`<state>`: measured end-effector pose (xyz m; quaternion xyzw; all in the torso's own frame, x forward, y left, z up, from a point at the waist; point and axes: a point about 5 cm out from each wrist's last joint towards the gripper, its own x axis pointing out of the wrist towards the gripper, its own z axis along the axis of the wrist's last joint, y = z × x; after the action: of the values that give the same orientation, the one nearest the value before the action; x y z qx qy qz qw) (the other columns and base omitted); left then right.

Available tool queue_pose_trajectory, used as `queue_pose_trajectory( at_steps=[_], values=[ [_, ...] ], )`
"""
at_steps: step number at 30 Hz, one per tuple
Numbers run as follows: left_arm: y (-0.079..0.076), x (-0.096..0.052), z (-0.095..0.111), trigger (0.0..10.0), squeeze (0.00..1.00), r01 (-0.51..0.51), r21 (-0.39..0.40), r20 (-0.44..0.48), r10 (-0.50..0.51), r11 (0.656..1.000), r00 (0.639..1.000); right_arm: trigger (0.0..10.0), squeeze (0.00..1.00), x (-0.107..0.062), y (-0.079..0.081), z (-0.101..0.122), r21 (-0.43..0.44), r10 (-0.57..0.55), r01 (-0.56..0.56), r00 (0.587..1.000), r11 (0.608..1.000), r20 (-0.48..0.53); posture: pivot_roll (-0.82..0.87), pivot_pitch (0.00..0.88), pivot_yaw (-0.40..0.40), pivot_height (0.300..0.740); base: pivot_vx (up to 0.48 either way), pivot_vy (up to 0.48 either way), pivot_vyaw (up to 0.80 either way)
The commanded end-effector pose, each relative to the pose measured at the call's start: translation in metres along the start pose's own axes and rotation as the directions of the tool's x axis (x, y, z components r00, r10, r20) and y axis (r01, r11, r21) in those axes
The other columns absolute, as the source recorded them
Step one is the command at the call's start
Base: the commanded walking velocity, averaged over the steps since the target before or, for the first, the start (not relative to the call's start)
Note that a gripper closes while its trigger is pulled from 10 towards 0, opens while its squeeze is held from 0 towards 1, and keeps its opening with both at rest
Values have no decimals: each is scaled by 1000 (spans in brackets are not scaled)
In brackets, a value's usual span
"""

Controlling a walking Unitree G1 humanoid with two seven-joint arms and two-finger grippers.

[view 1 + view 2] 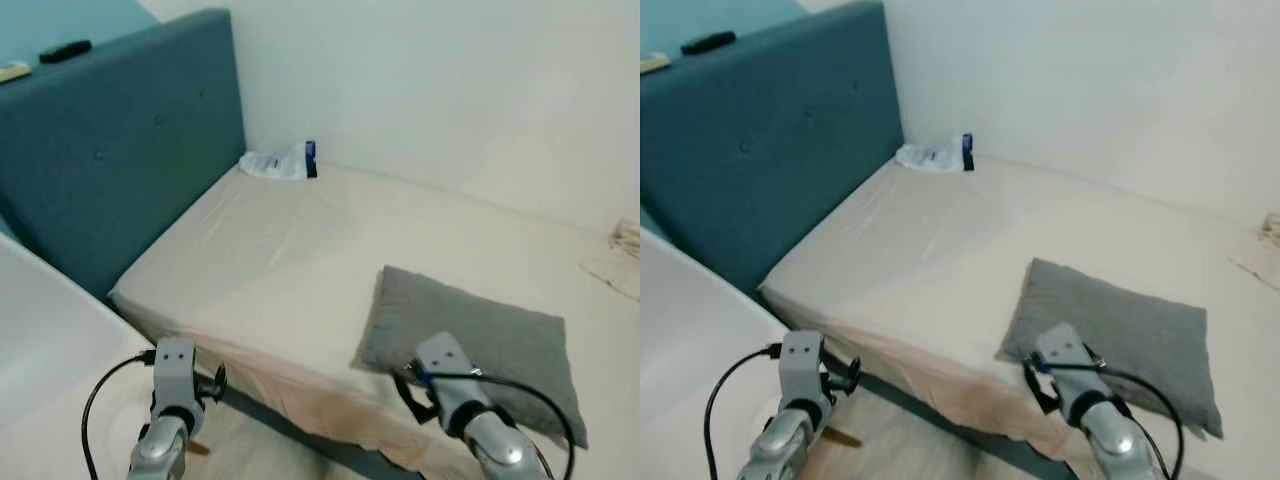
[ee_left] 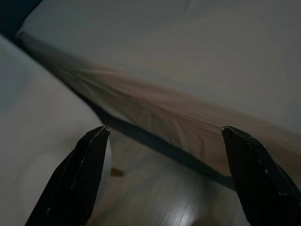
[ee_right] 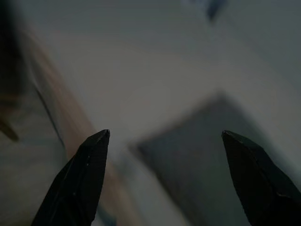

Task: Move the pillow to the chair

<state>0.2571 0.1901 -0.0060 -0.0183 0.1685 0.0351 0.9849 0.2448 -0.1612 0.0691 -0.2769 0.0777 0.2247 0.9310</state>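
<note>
So far left there's the teal headboard [image 1: 120, 150] with a dark remote-looking thing [image 1: 65, 50] sitting on its top edge, can't really tell what it is. Below that, the left claw [image 2: 162, 174] hangs over the floor just off the near edge of the bed [image 1: 330, 250], fingers spread wide, nothing in them. Its wrist view is pretty dark, but you can make out the peach sheet edge and wood floor between the fingertips.

Up in the back corner of the bed, against the wall, lies a crumpled white packet with a blue end [image 1: 283, 161].

Moving right, the grey pillow [image 1: 490, 340] lies flat on the mattress near the front edge. The right claw [image 3: 164, 179] hovers just in front of the pillow's near left corner, also spread open and empty; the pillow shows up blurry between its fingers.
</note>
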Motion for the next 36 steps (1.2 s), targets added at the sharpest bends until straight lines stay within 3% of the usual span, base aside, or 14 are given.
queue_pose_trajectory(
  at_steps=[1, 2, 3, 4, 5, 6, 8, 15, 18, 24, 29, 36],
  values=[
    [1, -3, -7, 10000, 0, 5, 10, -29, -5, 1000, 1000, 10000, 0, 0, 11, 4, -120, 59, -58, 998, 991, 8, -74, 69, 9, 740, 0, 0, 0],
    [0, -3, -7, 10000, 0, 6, 11, -29, -6, 1000, 1000, 10000, 0, 1, 13, 4, -153, 69, -67, 998, 986, 5, -74, 69, 9, 740, 0, 0, 0],
    [0, -3, -7, 10000, 0, 8, 12, -30, -7, 1000, 1000, 10000, 0, 1, 11, 5, -287, 46, -40, 999, 957, 14, -73, 71, 6, 740, 0, 0, 0],
    [0, -3, -8, 10000, 0, 8, 13, -33, -8, 1000, 999, 10000, 0, 0, 7, 12, -438, 2, 33, 997, 899, 80, -78, 68, 7, 740, 0, 0, 0],
    [0, -3, -9, 10000, 0, 7, 14, -37, -6, 1000, 999, 10000, 0, 0, 6, 18, -528, -16, 96, 988, 844, 153, -78, 68, 7, 740, 0, 0, 0],
    [0, -3, -9, 10000, 0, 7, 14, -37, -6, 1000, 999, 10000, 0, 0, 6, 18, -528, -16, 96, 988, 844, 153, -78, 68, 7, 740, 0, 0, 0],
    [1, -3, -12, 10000, 0, -2, 10, -50, 2, 1000, 999, 10000, 0, -1, 18, 16, -370, 85, -38, 990, 928, 113, -82, 67, 3, 740, 0, 0, 0],
    [-3, -4, -15, 10000, 0, 13, 10, -59, -12, 1000, 998, 10000, 0, -3, 16, 17, -413, 70, -22, 992, 911, 102, -88, 76, 6, 740, 0, 0, 0],
    [-4, -4, -15, 10000, 0, 15, 12, -59, -14, 1000, 998, 10000, 0, -6, 24, 18, -441, 110, -61, 990, 896, 86, -88, 79, 9, 740, 0, 0, 0],
    [-2, -3, -15, 10000, 0, 15, 16, -64, -14, 1000, 998, 10000, 0, -5, 25, 14, -410, 128, -91, 990, 907, 63, -85, 87, 12, 740, 0, 0, 0],
    [2, -4, -16, 10000, 0, 4, 15, -73, -3, 1000, 997, 10000, 0, -5, 26, 13, -313, 144, -115, 987, 943, 71, -83, 90, 18, 740, 0, 0, 0],
    [2, -6, -19, 10000, 0, 18, 21, -83, -16, 1000, 996, 10000, 0, -4, 26, 15, -309, 137, -111, 988, 945, 65, -72, 90, 27, 740, 0, 0, 0]
  ],
)
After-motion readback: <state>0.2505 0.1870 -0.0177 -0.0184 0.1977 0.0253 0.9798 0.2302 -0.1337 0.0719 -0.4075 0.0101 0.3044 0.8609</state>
